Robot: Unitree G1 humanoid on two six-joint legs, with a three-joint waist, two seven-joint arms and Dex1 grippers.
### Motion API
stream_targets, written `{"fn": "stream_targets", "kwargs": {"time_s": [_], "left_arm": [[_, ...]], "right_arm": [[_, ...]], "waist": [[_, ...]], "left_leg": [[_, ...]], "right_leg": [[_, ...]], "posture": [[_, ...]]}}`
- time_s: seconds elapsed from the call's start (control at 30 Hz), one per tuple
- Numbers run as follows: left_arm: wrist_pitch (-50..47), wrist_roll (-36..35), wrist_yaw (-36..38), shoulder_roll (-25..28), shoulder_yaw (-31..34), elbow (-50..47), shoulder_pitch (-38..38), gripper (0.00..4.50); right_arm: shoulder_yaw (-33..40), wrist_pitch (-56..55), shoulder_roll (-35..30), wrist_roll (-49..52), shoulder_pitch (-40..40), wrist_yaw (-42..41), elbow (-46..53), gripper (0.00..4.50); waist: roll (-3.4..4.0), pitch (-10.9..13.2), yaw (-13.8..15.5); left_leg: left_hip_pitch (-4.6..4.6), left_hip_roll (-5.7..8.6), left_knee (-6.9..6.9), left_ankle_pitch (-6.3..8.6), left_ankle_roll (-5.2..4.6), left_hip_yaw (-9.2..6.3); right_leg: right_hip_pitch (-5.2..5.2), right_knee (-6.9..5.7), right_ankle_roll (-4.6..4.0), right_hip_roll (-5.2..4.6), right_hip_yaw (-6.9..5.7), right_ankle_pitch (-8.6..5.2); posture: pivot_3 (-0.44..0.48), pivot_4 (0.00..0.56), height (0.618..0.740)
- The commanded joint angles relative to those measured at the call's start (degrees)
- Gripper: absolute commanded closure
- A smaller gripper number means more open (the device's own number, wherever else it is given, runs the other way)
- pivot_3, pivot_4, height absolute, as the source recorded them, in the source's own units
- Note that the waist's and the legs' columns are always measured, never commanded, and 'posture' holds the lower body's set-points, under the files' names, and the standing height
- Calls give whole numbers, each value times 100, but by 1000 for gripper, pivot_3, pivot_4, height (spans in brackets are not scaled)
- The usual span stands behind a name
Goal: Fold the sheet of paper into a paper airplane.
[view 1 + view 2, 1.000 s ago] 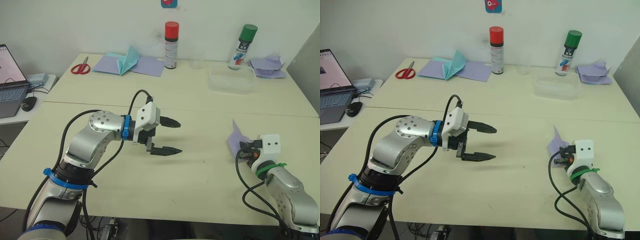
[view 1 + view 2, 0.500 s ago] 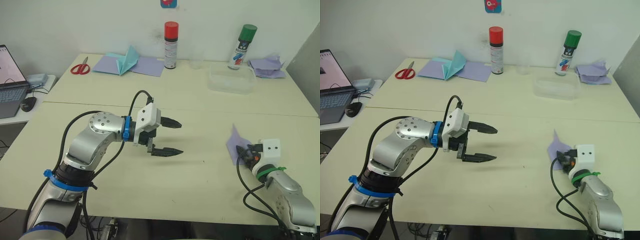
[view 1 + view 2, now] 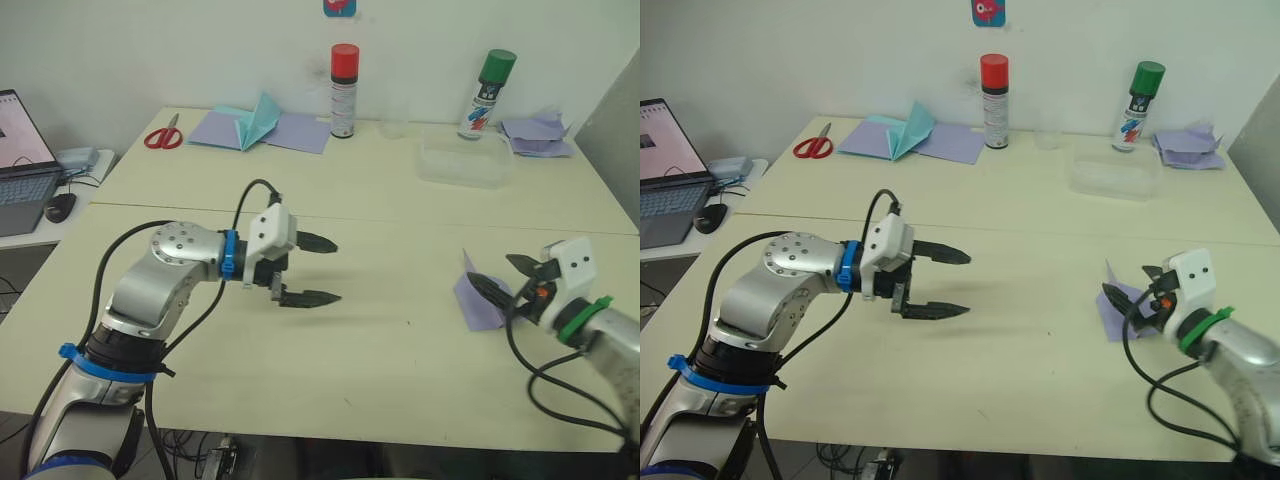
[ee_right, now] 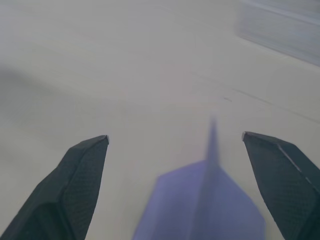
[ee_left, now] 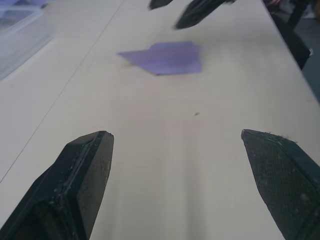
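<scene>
The sheet of paper (image 3: 478, 297) is pale lavender and folded into a pointed wedge, a paper airplane shape with a raised crease. It lies on the cream table (image 3: 400, 360) at the right. My right gripper (image 3: 505, 275) hovers just right of it, open, with nothing between its fingers. In the right wrist view the paper (image 4: 205, 210) lies below and between the spread fingertips (image 4: 95, 145). My left gripper (image 3: 305, 270) hangs open over the middle of the table, well to the left of the paper (image 5: 165, 57).
Along the back edge stand a teal pointed paper shape (image 3: 257, 122) on lavender sheets, red scissors (image 3: 160, 133), a red-capped spray can (image 3: 343, 90), a green-capped can (image 3: 487, 80), a clear plastic box (image 3: 462, 160) and a crumpled lavender pile (image 3: 535, 133). A laptop (image 3: 20, 170) sits far left.
My right gripper has opened, let go of the paper and risen. The paper now lies on the table. The left gripper has shifted slightly left.
</scene>
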State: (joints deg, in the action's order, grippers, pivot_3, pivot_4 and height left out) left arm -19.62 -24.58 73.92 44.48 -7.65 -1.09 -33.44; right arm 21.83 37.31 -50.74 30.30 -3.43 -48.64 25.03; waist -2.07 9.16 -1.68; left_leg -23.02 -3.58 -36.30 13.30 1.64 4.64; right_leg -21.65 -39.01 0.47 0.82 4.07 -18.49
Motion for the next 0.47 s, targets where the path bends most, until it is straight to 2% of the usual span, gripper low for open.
{"fn": "stream_targets", "kwargs": {"time_s": [0.03, 0.1, 0.2, 0.33, 0.47], "left_arm": [[-125, -323, 338, 647, 946, 419, 69, 0], [-92, -278, 401, 1012, 1213, 416, 367, 0], [-96, -98, 71, 1353, 1615, 246, 834, 0], [-251, 41, -389, 1402, 1749, -42, 1106, 0], [-472, -11, -876, 1295, 1940, -803, 1621, 0]], "right_arm": [[858, -453, -1081, 512, -34, -2129, -518, 39], [1053, -367, -1517, 650, 112, -2528, -856, 39], [975, -322, -1727, 687, 529, -2496, -1165, 39], [718, -344, -1560, 635, 779, -2287, -1170, 39], [414, -523, -1225, 488, 870, -2061, -1204, 39]], "waist": [[-3, 12, -9], [0, 20, -76], [-3, 21, -96], [-16, 34, -43], [-21, 36, -3]], "left_leg": [[0, 0, 1, 0, 0, 1], [0, -7, 0, 0, -1, 5], [9, -14, 1, 1, -1, 7], [8, -11, -1, 0, 0, -6], [2, -6, -15, 1, -1, -5]], "right_leg": [[-1, 1, 0, 1, 0, 0], [-3, 0, -1, 1, -1, 1], [5, 2, -2, -16, 0, 1], [9, -3, 0, -25, -5, 0], [12, -2, 1, -36, -6, 1]], "posture": [[0, 150, 740], [0, 150, 740], [0, 150, 740], [0, 150, 740], [0, 150, 740]]}}
